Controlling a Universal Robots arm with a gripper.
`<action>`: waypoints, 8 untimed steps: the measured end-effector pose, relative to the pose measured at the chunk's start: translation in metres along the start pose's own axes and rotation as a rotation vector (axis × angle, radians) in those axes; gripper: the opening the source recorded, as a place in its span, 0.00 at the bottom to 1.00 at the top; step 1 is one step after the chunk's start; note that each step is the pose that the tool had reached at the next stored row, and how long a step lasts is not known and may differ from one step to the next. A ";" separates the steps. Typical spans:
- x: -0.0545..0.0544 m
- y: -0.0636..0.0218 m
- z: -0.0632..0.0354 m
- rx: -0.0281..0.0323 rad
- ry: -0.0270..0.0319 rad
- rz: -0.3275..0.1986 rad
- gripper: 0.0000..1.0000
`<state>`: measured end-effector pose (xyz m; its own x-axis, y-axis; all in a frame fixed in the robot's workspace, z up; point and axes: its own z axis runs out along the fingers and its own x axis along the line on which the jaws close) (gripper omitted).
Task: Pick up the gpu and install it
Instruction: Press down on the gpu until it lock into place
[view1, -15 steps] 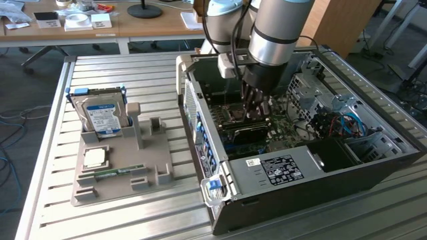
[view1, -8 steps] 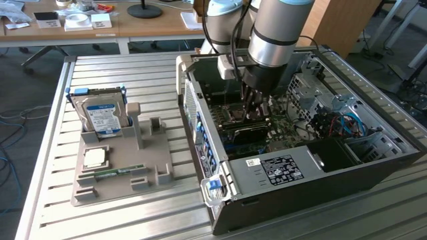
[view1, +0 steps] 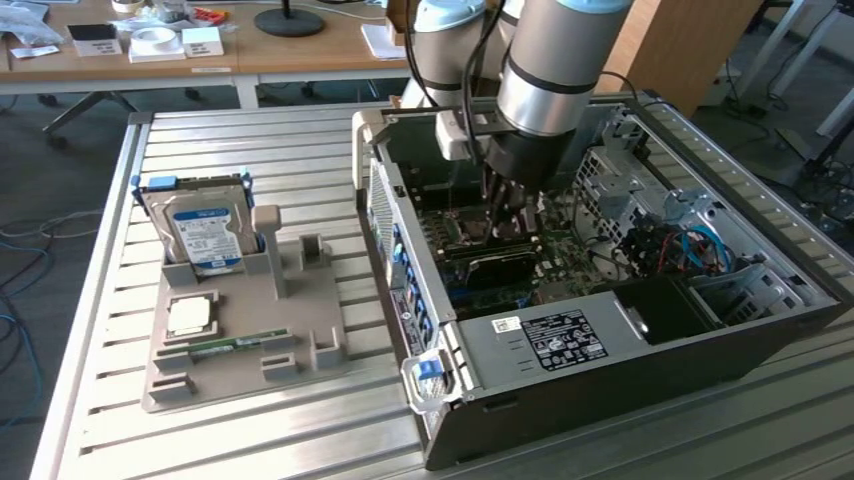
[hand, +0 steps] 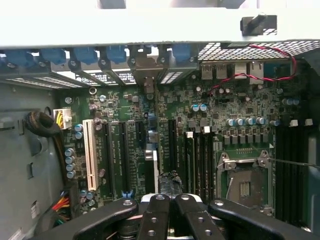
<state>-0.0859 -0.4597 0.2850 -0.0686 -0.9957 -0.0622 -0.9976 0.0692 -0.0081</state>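
GPU (view1: 501, 265) stands on edge over the motherboard (hand: 125, 105), deep inside the open case (view1: 601, 400), directly beneath the gripper (view1: 514, 215). The fingers are drawn fully together at the card's upper edge; they do not pinch it, and whether they bear on it cannot be told. The install step appears to be in hand, with the pick-up done and the card at, or nearly in, its slot. Seating it would call for a straight, even push with the card kept square to the slot. Neighbouring slots, among them a white slot (hand: 91, 155), and rows of capacitors crowd the spot, and the case's rear wall stands just beside the card's end. An empty socket (hand: 245, 187) lies near. Loose cables (view1: 687, 250) sit well apart. Outside the case, to the exterior view's left, a tray (view1: 234, 385) holds a hard drive (view1: 203, 235) and a memory stick (view1: 238, 345).
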 end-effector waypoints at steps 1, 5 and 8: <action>0.000 0.0000 0.0009 0.0002 -0.0003 0.000 0.11; 0.000 0.0000 0.0061 0.0001 -0.0001 0.000 0.11; 0.001 0.0000 0.0063 -0.0001 0.0001 0.000 0.11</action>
<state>-0.0859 -0.4602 0.2786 -0.0685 -0.9957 -0.0620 -0.9976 0.0692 -0.0080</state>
